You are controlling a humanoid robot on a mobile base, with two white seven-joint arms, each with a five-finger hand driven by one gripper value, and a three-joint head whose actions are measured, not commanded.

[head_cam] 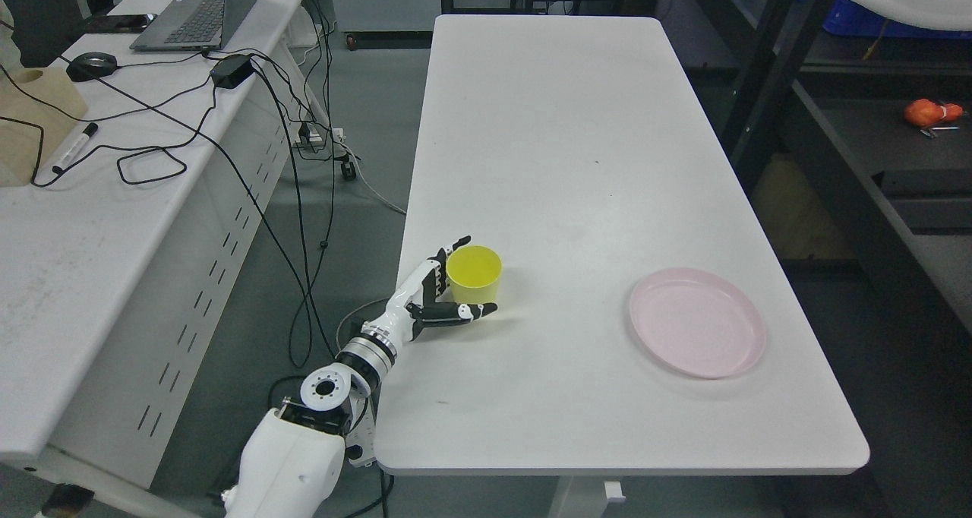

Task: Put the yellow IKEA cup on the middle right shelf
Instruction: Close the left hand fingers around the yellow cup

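Near the white table's [577, 161] left edge stands our small yellow plastic cup [474, 273], upright; our left hand [437, 298] cups it with spread fingers, not clamped. Far right lies a round pink plate [696, 322].

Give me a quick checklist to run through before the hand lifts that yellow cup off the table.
1. Yellow cup upright, mouth up: ok.
2. Left hand at the cup, fingers on its far side and thumb in front: ok.
3. Grip fully closed on the cup wall: cannot tell.
4. Cup empty: ok, only yellow shows inside.
5. Pink plate well apart from cup, to the right: ok.
6. Middle right shelf free: cannot tell, the rack is only partly in view.
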